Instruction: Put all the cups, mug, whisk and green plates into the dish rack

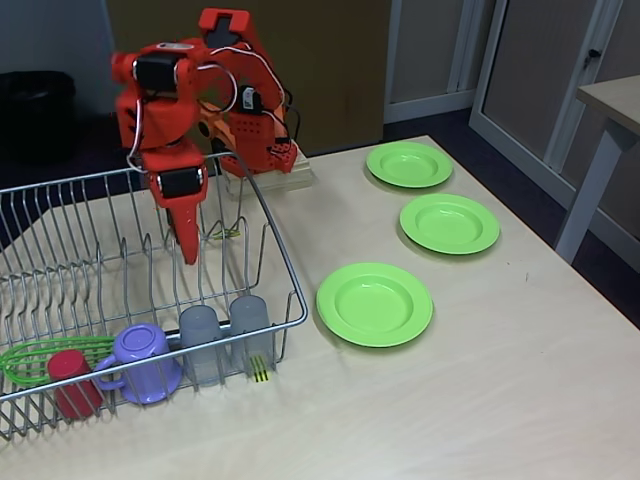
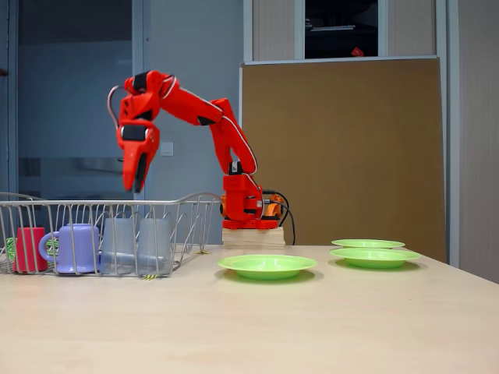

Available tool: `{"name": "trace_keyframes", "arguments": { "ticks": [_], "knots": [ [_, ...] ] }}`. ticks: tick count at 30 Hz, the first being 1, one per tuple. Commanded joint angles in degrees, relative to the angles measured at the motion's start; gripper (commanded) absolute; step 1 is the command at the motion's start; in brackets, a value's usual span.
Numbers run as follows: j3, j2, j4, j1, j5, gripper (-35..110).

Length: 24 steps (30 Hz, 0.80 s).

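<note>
From the higher fixed view my claw hangs partly open and empty over the dish rack; red cup, mug, tumblers and whisk are in; three green plates wait on the surface. Side view: claw is clear above the rack, so plates are up next I reckon; nearest plate needs a thin rim pinch.

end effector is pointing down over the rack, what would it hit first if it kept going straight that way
Probably the wire floor of the dish rack. The end effector points down over a bare stretch of prongs, clear of the tumblers and mug at the near wall. Depth is uncertain.
</note>
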Motion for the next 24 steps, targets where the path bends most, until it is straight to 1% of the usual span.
{"name": "trace_keyframes", "arguments": {
  "ticks": [1, 4, 8, 11, 14, 24],
  "knots": [
    [-0.8, 7.5, 2.9, -4.0, 1.8, 21],
    [5.4, 12.7, 4.7, -9.1, 9.4, 30],
    [18.8, 20.7, 1.8, -18.5, 22.5, 33],
    [28.8, 24.5, -3.7, -25.4, 30.8, 33],
    [39.3, 27.7, -10.7, -30.5, 36.7, 32],
    [65.7, 27.9, -33.7, -39.0, 49.0, 32]
  ]
}}
